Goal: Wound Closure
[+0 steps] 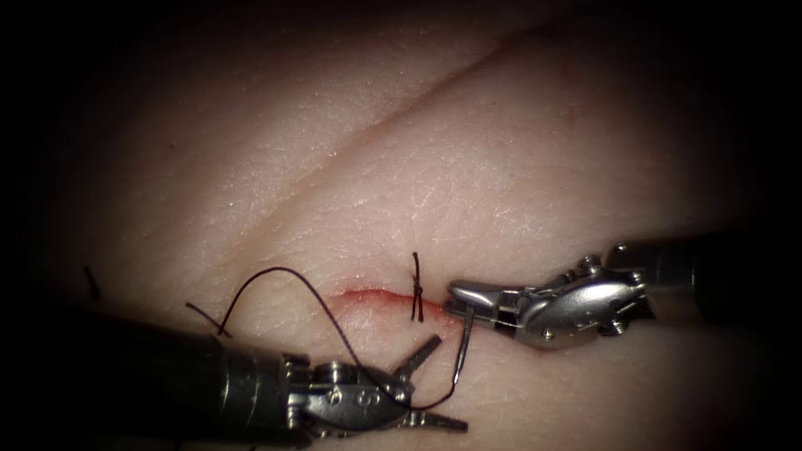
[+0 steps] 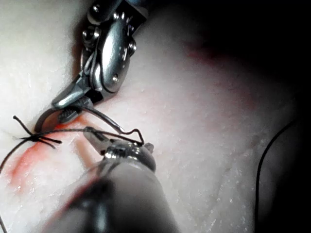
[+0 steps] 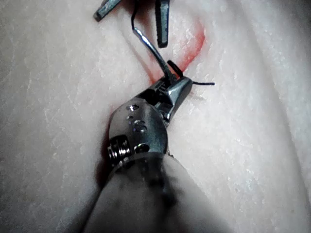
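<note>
My right tool (image 1: 464,302) clamps the curved needle (image 1: 462,355) near its middle, just right of the tied knot (image 1: 417,288); the needle is out of the tissue (image 1: 468,184) (thread (image 1: 284,277) trailing); my left tool (image 1: 434,380) gapes empty; I judge another stitch pending, needing a regrip.

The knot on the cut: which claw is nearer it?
Right. The right claw sits just right of the knot, shut on the needle; the left claw, open, lies below.

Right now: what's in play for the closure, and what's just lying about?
In play:
- needle, out of tissue, held near its middle by right tool
- thread
- left tool, open, holding nothing
- cut

Lying about:
- tied knot
- cut thread end
</note>
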